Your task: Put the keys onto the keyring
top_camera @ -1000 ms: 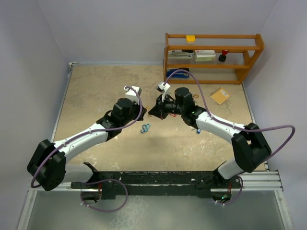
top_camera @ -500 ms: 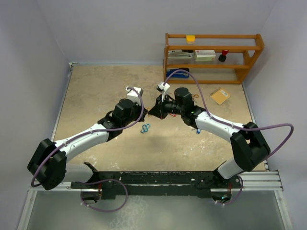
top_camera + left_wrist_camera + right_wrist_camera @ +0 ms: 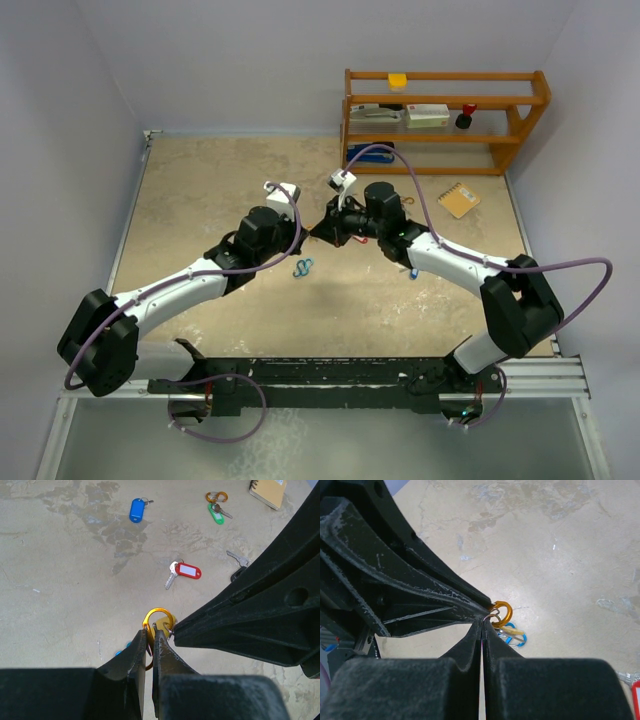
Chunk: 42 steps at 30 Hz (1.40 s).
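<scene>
orange metal keyring (image 3: 156,611) clamped in closed left pincer (image 3: 150,630); closed right pincer (image 3: 482,625), its hold unclear, meets it tip to tip; red-tagged silver key (image 3: 187,571) lies ahead on desk (image 3: 60,580).

The top loop of the orange clip (image 3: 159,615) and part of its lower end show. Its middle is pinched between the closed fingers of the left gripper (image 3: 151,630). A blue clip (image 3: 120,653) on the worktop peeks out as slivers beside those fingers. The right gripper (image 3: 173,628) covers most of a black-tagged key (image 3: 239,573), and the notebook (image 3: 269,491) toward the worktop's far right corner runs off the top edge. In the right wrist view a red tag (image 3: 635,692) is cut by the right edge, and whether the fine wire ring (image 3: 493,616) is nipped cannot be told. From above, the meeting fingertips are too small to read.
</scene>
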Available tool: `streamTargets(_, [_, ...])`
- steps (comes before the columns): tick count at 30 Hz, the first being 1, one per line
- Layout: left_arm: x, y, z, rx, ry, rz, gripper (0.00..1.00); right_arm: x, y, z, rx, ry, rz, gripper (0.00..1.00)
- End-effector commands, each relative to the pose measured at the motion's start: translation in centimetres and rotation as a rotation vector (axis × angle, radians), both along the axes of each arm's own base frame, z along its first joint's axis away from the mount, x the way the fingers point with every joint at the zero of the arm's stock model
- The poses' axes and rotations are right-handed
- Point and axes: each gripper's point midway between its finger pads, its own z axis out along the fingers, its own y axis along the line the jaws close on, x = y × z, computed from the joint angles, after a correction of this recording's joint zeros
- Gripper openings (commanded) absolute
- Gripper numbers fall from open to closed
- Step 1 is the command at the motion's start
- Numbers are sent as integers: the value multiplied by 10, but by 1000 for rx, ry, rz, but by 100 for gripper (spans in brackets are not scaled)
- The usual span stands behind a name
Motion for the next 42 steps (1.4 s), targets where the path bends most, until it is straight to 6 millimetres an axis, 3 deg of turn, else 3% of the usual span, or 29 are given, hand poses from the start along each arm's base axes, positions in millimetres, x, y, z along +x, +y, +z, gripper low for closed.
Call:
streamTargets(1, [3, -11, 32, -47, -72, -34, 0, 14, -3, 21, 42, -57, -51, 0])
streamTargets(19, [0, -10, 36, -47, -77, -44, 1, 25, -14, 19, 42, -63, -100, 0])
streamTargets(23, [-1, -11, 35, -49, -72, -49, 29, 26, -15, 17, 39, -58, -107, 0])
streamTargets(26, [-1, -11, 36, -50, -73, -49, 40, 26, -16, 17, 39, -58, -110, 0])
streamTargets(32, [1, -2, 41, -53, -86, -2, 47, 27, -21, 15, 29, -58, -132, 0])
streamTargets(37, [14, 32, 46, -26, -114, 205, 53, 33, -34, 13, -5, -54, -209, 0])
streamTargets(42, [23, 60, 39, 25, -95, 365, 60, 38, -75, -16, -117, 19, -423, 0])
